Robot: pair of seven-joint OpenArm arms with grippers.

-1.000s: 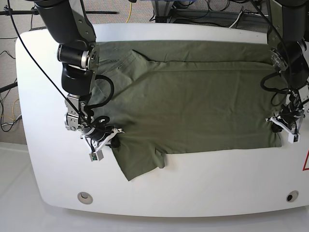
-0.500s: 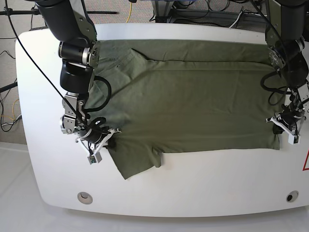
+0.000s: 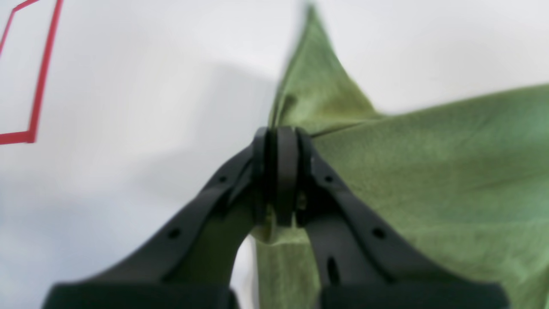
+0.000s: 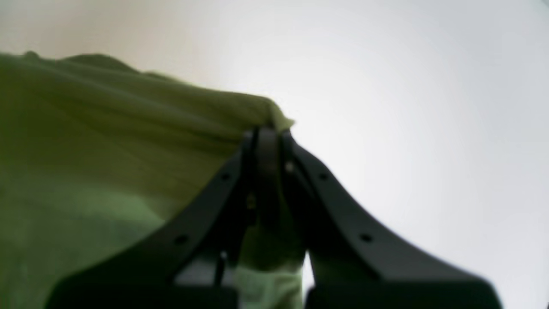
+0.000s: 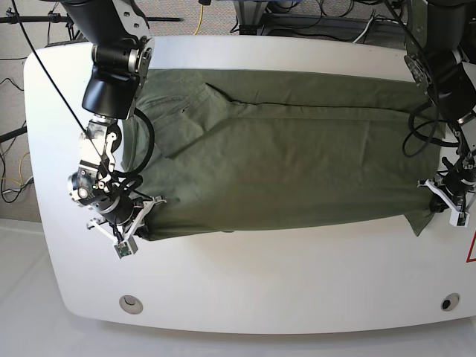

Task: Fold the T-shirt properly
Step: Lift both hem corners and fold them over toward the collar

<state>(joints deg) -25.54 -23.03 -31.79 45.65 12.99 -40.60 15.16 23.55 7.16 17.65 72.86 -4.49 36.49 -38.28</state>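
While the white desk (image 5: 245, 290) fills most of your base view, the T-shirt (image 5: 290, 163) covers its upper and middle band, stretched from about 9 o'clock to 3 o'clock as a long olive strip. Note a lengthwise crease running along the far side, with cloth already doubled over there; the collar end lies toward 10 o'clock. Near edge straight and taut between your two arms, no sleeve hanging out along it.

Left gripper (image 5: 449, 199), at 3 o'clock in the base view: jaws pressed together on the hem corner. The left wrist view confirms it, with green cloth pinched between the black fingers (image 3: 283, 171) and a small peak of fabric standing beyond them. A red outline (image 3: 25, 86) is marked on the desk off to 9 o'clock in that view.

Right gripper (image 5: 126, 223), at 8 o'clock in the base view: jaws also clamped, on the near shoulder-side edge. Right wrist view shows cloth bunched at the fingertips (image 4: 266, 146).

Judgement: roughly the first lengthwise fold is in place and the second is in hand. Still left for you, as far as I can read it: lay this near edge over, then fold crosswise into a compact rectangle. Less than halfway.
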